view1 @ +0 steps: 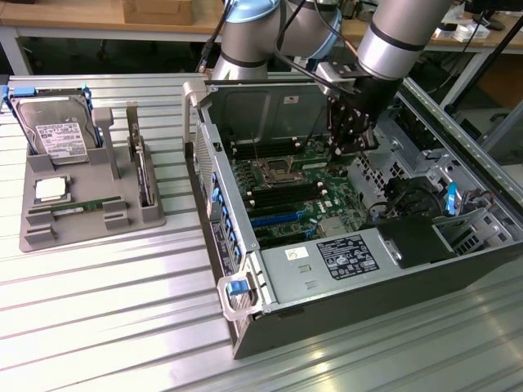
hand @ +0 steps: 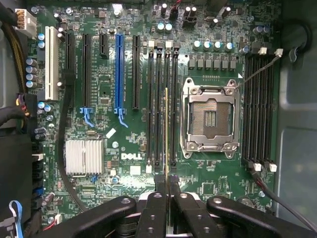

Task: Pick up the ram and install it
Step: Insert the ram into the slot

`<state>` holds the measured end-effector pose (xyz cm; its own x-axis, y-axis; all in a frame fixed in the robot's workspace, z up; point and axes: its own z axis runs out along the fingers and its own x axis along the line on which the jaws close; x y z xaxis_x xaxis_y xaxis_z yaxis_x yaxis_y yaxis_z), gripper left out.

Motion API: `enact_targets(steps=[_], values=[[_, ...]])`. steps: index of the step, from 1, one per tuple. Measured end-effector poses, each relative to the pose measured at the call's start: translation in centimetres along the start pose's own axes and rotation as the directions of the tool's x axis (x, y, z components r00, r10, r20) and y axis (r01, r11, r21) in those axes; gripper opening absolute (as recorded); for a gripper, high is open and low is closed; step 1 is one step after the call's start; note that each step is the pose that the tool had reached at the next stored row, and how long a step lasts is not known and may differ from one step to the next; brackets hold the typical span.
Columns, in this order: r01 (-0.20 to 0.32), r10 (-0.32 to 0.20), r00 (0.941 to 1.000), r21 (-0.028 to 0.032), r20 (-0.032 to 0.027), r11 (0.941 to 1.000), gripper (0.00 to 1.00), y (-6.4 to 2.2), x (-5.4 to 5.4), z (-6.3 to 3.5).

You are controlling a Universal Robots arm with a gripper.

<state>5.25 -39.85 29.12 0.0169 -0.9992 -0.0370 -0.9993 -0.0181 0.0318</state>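
The black two-fingered gripper (hand: 167, 182) pinches the long thin green ram stick (hand: 166, 131) edge-on over the black memory slots (hand: 157, 99); slight misalignment could jam or bend it.

Motherboard (hand: 124, 74): dark green, speckled with small silver and black parts. Blue slot (hand: 120, 69) and white slot (hand: 49, 62) among black ones. Heatsink (hand: 84, 156): silver, finely ribbed. Socket frame (hand: 210, 116): bright silver. Gripper (hand: 167, 179): black. Ram (hand: 166, 130), edge-on: thin yellow-green line. Table (view1: 98, 327): silver, broad ridged stripes. Tray (view1: 41, 237): plain grey. Hard drive (view1: 53, 131): silver, white label.
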Motion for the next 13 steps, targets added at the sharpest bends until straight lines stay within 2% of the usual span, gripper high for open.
enact_targets(steps=[2,4,7,13], values=[[0.000,0.000,1.0000,0.0000,0.0000,1.0000,0.12,0.07,0.0,0.13],[0.000,0.000,1.0000,0.0001,0.0002,1.0000,0.12,0.59,0.0,0.24],[0.000,0.000,1.0000,0.0000,0.0000,1.0000,0.12,0.87,0.0,0.44],[0.000,0.000,1.0000,0.0000,0.0000,1.0000,0.12,1.54,0.2,1.53]])
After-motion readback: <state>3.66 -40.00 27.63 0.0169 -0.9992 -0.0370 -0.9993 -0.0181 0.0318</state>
